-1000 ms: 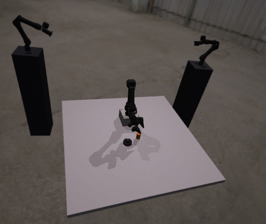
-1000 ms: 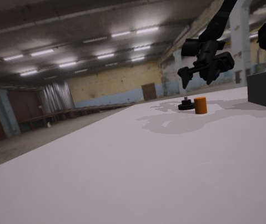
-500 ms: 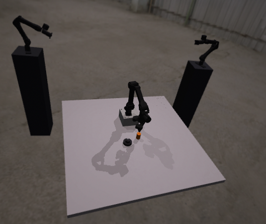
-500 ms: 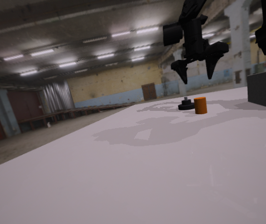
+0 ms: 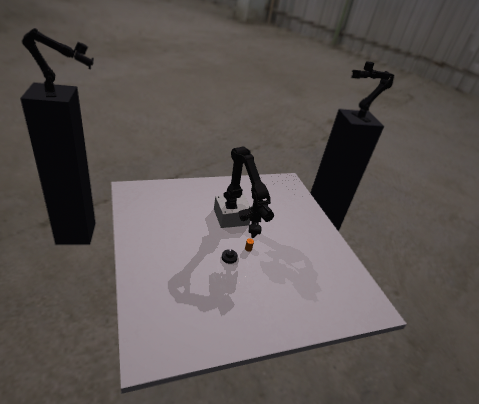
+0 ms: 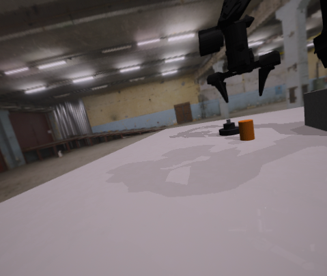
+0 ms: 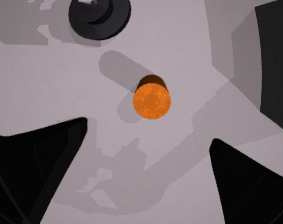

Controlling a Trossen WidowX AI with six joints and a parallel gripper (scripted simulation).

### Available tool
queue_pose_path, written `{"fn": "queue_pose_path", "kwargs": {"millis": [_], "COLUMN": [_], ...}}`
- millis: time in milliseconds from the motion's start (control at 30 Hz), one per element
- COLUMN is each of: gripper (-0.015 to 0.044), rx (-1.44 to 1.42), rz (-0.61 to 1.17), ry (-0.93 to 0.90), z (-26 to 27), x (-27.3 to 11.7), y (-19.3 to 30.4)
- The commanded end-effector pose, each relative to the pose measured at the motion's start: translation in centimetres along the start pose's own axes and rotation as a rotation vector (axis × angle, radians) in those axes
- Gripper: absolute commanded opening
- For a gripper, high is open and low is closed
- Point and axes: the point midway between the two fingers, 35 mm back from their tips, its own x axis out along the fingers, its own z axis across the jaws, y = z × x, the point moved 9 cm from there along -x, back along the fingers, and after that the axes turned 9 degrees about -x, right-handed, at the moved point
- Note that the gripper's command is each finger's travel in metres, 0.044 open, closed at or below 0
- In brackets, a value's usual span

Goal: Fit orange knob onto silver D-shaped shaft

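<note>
The orange knob (image 5: 249, 245) (image 6: 246, 130) (image 7: 152, 101) stands upright on the white table, its plain round top facing up; its hole is hidden underneath. The black round pedestal (image 5: 229, 257) (image 6: 228, 130) (image 7: 112, 28) stands close beside it, with the short silver shaft (image 6: 228, 121) pointing up from its middle. The shaft's flat side cannot be made out. My gripper (image 6: 244, 99) (image 7: 150, 135) is open and empty, pointing down from above the table. In the wrist view the knob lies beyond the gap between the fingertips, and the pedestal is at the top edge, partly cut off.
The arm's grey base block (image 5: 233, 218) (image 6: 325, 110) (image 7: 275, 60) stands on the table (image 5: 180, 340) behind the knob. Arm shadows fall across the table. Two dark pillars (image 5: 60, 170) (image 5: 347, 165), each bearing another arm, stand off the table at left and right.
</note>
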Motion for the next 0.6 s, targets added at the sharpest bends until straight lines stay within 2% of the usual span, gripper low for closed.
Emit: {"fn": "queue_pose_path", "kwargs": {"millis": [0,333,567], "gripper": [0.044,0.044,0.044], "rx": [-0.423,-1.412,-1.756], "rz": [-0.006,-0.003,-0.001], "ry": [0.005,0.007,0.008], "z": [0.03,0.02,0.02], "x": [0.08,0.07,0.07], "y": [0.0,0.07,0.1]}}
